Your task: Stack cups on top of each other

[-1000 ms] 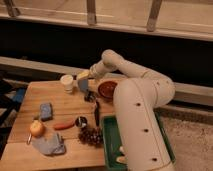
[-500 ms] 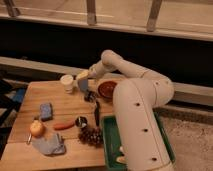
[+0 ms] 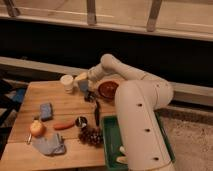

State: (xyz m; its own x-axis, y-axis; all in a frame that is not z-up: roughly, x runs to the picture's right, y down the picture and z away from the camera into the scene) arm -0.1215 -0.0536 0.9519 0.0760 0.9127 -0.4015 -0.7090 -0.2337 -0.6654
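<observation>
The gripper hung spread wide just over the grey-blue cup, likely to fit around it. The white cup stood near, at its 9 o'clock.

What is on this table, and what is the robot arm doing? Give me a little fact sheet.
surface: wooden table
cups: white cup and grey-blue cup, side by side at the back, not stacked
gripper: gripper open, low at the grey-blue cup; around or beside it, cannot tell
bowl: red-brown bowl, right of the cups
front items: blue sponge, small metal cup, grey cloth
right edge: green tray
</observation>
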